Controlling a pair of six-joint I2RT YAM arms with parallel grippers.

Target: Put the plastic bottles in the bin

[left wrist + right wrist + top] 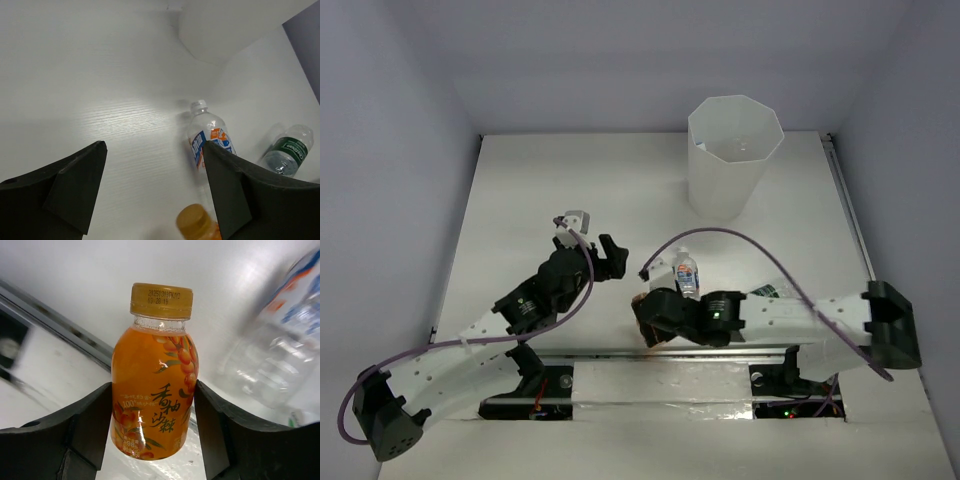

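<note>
Orange bottle fills the middle of the right wrist view, cap toward the top of the frame, pinched low on its body by the right fingers, one black pad against each side. Behind it, at the right of that frame, is a blurred blue-labelled bottle. From above, that bottle lies on the desk at centre frame, just beside the right fingers. A green-labelled bottle lies to its right, partly hidden by the right arm. Left fingers are spread wide and grip nothing; in the top view they hang left of centre, near the blue-labelled bottle but apart from it. An orange cap shows at the bottom edge of the left wrist view; whether it belongs to the pinched bottle I cannot tell. Bin stands upright at the upper right of the desk, well apart from the bottles
</note>
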